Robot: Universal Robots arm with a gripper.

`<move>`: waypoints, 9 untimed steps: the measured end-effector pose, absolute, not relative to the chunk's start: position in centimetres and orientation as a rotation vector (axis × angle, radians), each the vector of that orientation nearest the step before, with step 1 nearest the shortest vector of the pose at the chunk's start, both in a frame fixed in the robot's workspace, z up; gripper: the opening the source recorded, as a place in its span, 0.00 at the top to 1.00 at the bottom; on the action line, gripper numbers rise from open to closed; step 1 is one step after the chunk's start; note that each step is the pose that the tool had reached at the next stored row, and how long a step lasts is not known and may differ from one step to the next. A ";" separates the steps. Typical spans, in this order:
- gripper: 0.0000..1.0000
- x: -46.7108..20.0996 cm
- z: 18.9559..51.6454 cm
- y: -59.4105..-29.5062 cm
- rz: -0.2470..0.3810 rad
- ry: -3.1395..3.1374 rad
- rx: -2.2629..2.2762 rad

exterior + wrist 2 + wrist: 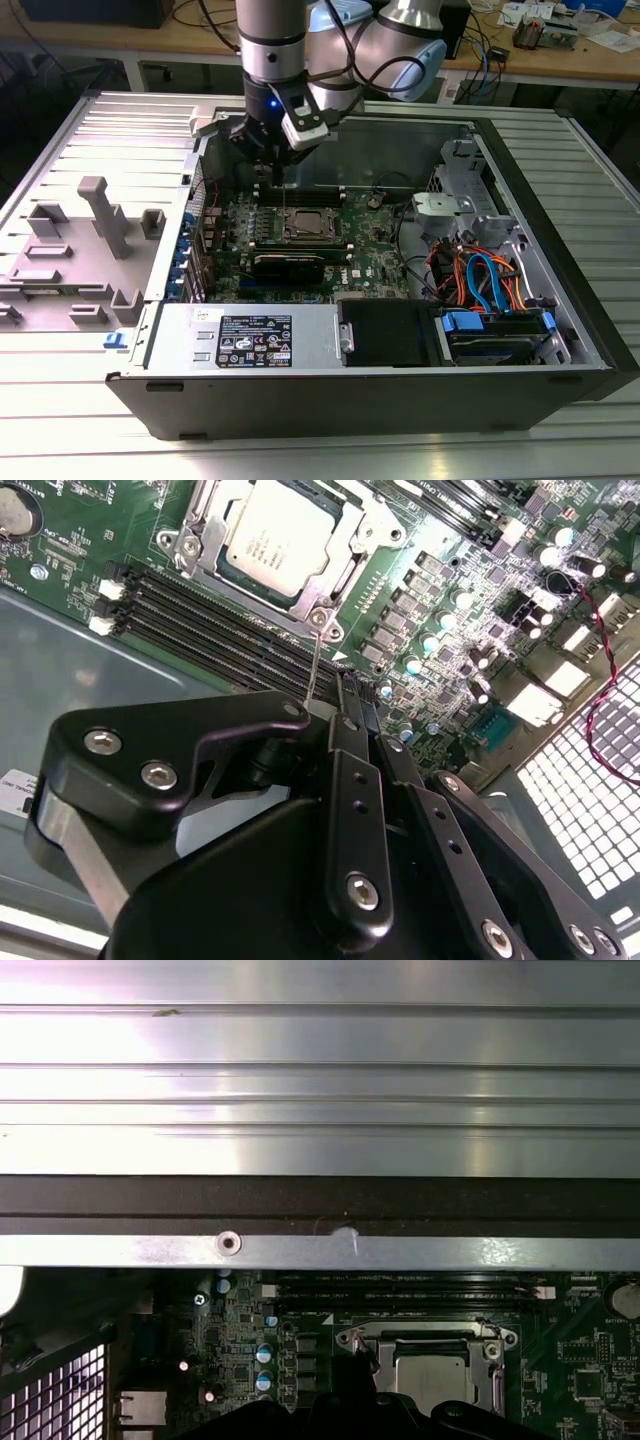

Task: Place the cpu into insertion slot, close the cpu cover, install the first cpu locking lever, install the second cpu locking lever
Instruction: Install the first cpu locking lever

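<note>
While clamped, apparently, with gripper fingers together on the free end of the thin locking lever, risks a slip: could spring away and leave the cpu cover unlatched, or scrape the memory slots alongside. Blame so narrow a wire, so small a pinch. Stands steeply off the motherboard, long axis running from the insertion slot corner up toward the gripper. Shows the cpu flat in that slot at mid-board, metal top up, under the lowered cover.
</note>
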State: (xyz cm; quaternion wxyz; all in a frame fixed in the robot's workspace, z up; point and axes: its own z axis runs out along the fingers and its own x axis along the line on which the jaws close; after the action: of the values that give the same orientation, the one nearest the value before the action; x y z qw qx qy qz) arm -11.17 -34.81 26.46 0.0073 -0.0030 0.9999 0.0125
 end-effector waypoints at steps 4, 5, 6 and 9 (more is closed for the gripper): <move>0.89 -11.1 26.4 -34.8 0.039 3.127 -0.009; 0.89 -11.1 26.4 -34.8 0.039 3.127 -0.010; 0.89 -11.1 26.3 -34.8 0.039 3.127 -0.010; 0.89 -11.0 26.2 -34.8 0.039 3.127 -0.010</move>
State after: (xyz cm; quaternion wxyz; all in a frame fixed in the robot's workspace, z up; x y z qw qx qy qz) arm -11.03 -34.81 26.18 0.0073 -0.0032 0.9999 0.0125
